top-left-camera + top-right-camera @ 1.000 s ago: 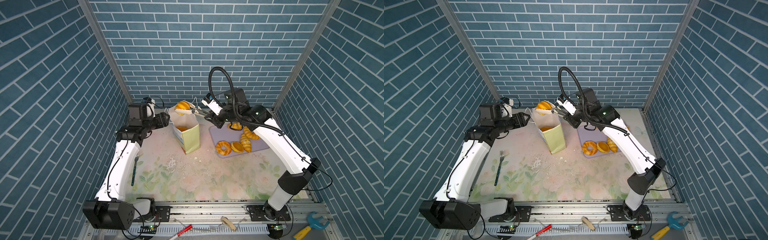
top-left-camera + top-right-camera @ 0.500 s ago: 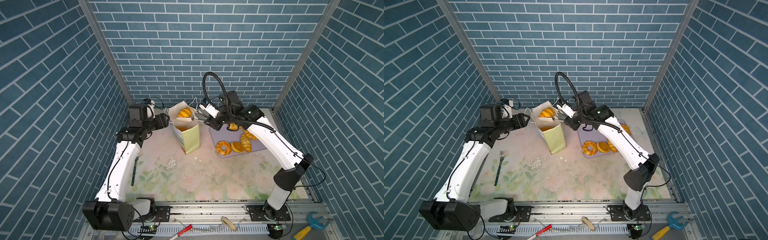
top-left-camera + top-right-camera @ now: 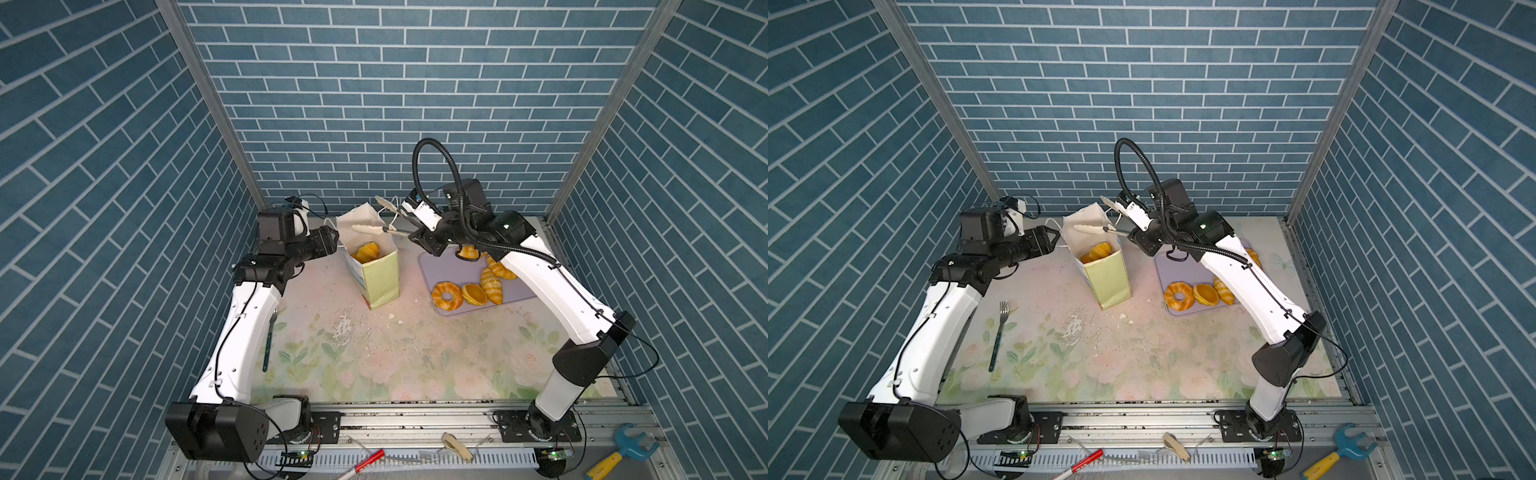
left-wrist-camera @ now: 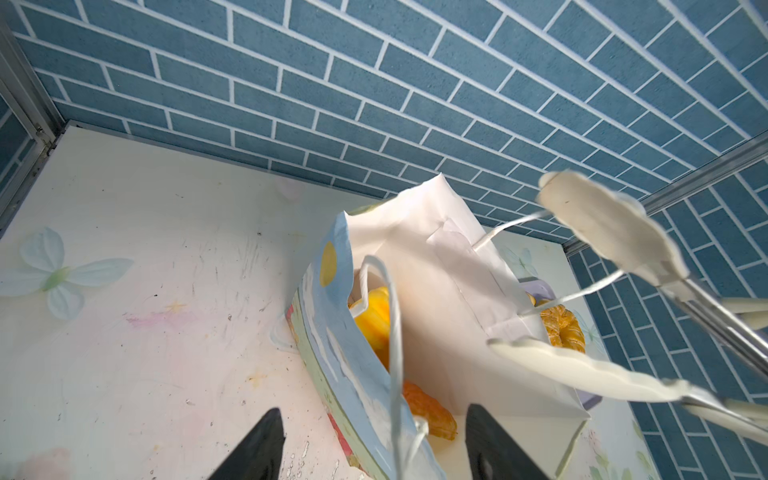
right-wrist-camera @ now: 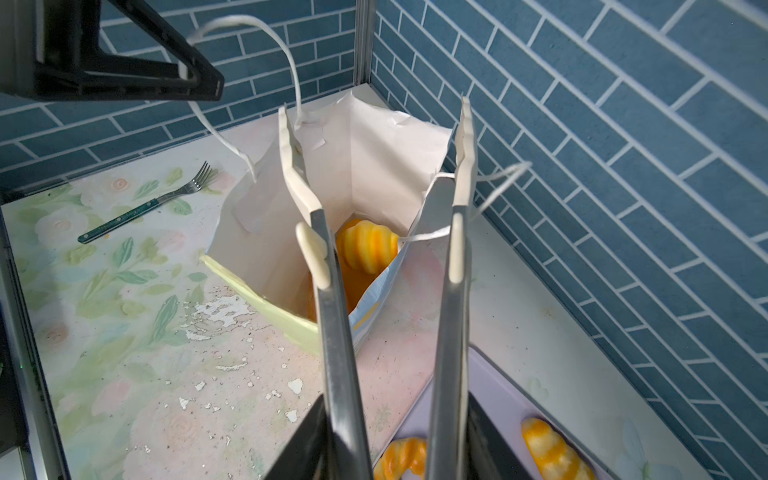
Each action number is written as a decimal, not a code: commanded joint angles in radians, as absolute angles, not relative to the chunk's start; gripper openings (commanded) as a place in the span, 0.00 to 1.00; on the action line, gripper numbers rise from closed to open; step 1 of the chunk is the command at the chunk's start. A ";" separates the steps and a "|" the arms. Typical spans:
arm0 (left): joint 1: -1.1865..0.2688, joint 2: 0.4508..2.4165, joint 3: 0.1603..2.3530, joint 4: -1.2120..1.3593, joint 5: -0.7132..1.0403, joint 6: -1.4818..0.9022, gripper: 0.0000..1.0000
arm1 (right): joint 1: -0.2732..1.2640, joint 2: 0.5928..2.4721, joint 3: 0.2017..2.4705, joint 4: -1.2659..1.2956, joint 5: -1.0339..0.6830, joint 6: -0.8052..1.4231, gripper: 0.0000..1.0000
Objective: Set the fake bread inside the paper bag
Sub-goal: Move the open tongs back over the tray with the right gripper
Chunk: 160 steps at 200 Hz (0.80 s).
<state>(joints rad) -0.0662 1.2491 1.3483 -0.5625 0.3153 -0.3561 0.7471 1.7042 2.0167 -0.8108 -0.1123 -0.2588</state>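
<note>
My right hand (image 5: pixel 392 440) grips the tongs (image 5: pixel 336 332), spread empty above the bag (image 5: pixel 374 137) mid-frame with bread (image 5: pixel 368 245) inside, so I should lift straight out, clear of the cord (image 4: pixel 392 332) looped at my open left hand (image 4: pixel 372 411).

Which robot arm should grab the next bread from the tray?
The right arm. The right gripper holds the tongs, and the tray with the fake bread lies on its side. The left gripper is by the paper bag, whose cord handle runs between its open jaws.

Top views look down; wrist views closely share the paper bag (image 4: pixel 415 257).
</note>
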 commanded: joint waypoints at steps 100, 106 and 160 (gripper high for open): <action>-0.072 1.245 1.362 -0.564 0.343 -0.329 0.71 | 0.412 1.433 1.624 -0.726 0.031 -0.003 0.46; -0.072 1.245 1.362 -0.567 0.343 -0.327 0.71 | 0.407 1.432 1.608 -0.739 0.036 0.001 0.46; -0.072 1.253 1.366 -0.575 0.340 -0.310 0.71 | 0.362 1.454 1.534 -0.885 0.019 0.038 0.46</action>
